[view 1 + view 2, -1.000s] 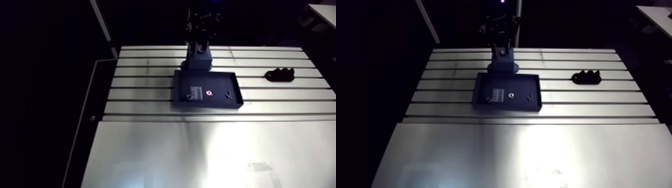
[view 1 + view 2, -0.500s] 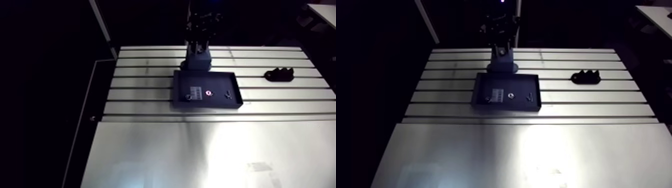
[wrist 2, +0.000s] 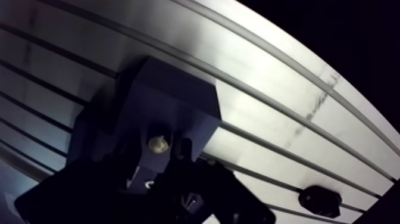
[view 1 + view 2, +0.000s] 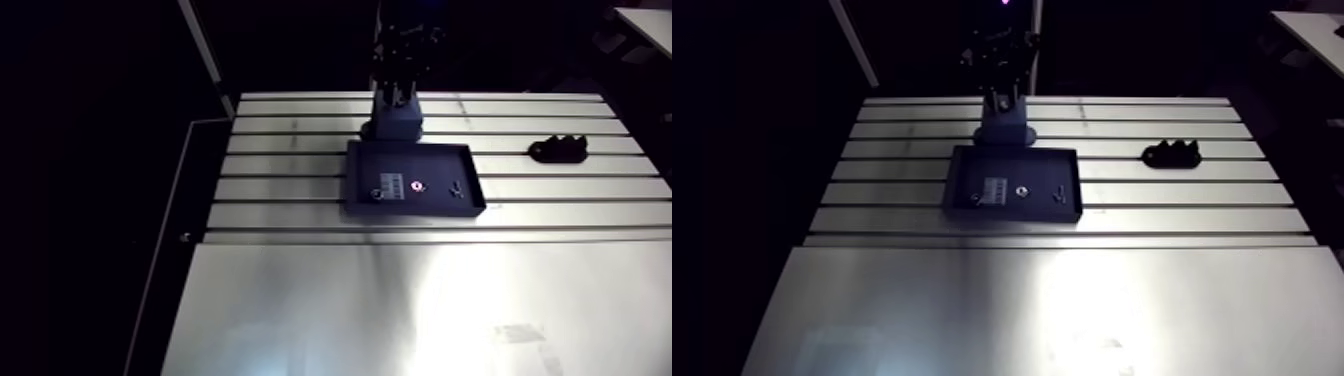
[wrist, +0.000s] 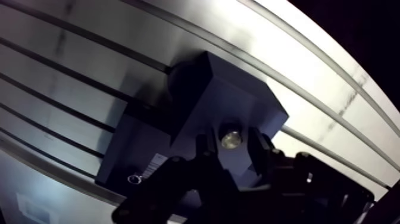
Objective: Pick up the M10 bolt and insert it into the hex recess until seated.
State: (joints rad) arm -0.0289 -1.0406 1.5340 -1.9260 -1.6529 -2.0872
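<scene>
In the arm view, the slotted aluminium tabletop (image 4: 300, 150) carries a shallow, dark rectangular tray (image 4: 440, 165) near its middle. A small white label (image 4: 392, 184), a tiny ring-shaped part (image 4: 418, 185) and two other small dark pieces, too small to identify, lie on the tray floor. A dark blue rectangular block (image 4: 397, 125) stands just beyond the tray's far rim, touching it or nearly so. The black end effector (image 4: 402, 90) hangs upright directly over this block, its tip close above the block's top face. A lumpy black object (image 4: 558, 150) sits on the tabletop well apart from the tray, off to one side. The bolt is too small to make out from here.

In the wrist view, the block fills the middle, with the tray's corner, the label and the ring-shaped part beside it. The silvery steel bolt (image 5: 231, 138) shows its pale head end-on at the very tip of the end effector, over the block's top face near the edge facing the tray. I cannot tell whether the end effector clamps the bolt or stands just clear of it, nor whether the bolt is seated in the block. The lumpy black object lies off to one side, across a single slot.
</scene>
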